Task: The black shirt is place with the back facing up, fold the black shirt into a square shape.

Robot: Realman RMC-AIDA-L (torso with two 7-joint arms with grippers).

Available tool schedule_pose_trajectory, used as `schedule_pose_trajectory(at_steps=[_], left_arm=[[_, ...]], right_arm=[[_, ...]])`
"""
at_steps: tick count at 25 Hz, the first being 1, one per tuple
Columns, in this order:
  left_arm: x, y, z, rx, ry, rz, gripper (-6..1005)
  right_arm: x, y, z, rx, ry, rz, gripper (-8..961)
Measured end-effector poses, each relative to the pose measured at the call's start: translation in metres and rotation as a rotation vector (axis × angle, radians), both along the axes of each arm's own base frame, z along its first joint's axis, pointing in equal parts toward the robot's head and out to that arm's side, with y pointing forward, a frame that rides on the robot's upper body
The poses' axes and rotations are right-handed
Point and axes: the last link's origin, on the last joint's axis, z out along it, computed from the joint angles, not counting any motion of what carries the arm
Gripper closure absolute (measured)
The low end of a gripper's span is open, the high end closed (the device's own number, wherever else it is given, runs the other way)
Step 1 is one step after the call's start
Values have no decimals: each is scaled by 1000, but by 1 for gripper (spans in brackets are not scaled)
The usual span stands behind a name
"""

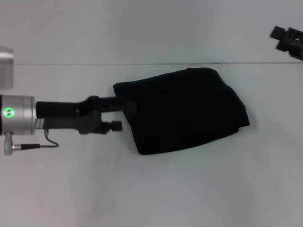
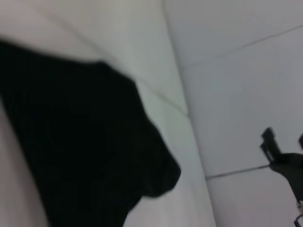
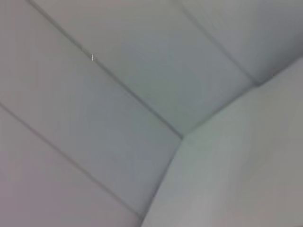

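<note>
soft matt black shirt [image 1: 184, 111] cloth; smooth matt table [image 1: 151, 189].

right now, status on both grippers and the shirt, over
Left gripper at the black shirt's left edge, grip unclear. Right gripper moving far right, off the cloth. Shirt folded into a rough bundle, not square. Nothing in the way.

A plain white surface [image 1: 156, 189] filled the head view. A thin seam [image 1: 142, 64] ran straight across its far part.
</note>
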Motion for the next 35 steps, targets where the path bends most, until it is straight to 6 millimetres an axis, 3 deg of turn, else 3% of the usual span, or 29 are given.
schedule_pose_trajectory(at_steps=[9,16,22,35], left_arm=[[1,-5,-42,-82,-81,258,112],[-13,2,-54,-47,-61,451,184],[-28,3,-52,-24,68,422,205],[-17,7,-66,-36,151,343,204]], right_arm=[[24,-16,4,49,-14,-21,217],[24,-15,6,63,-21,-18,218],[22,-14,8,70,-22,-9,218],[23,-15,8,70,-20,-9,217]])
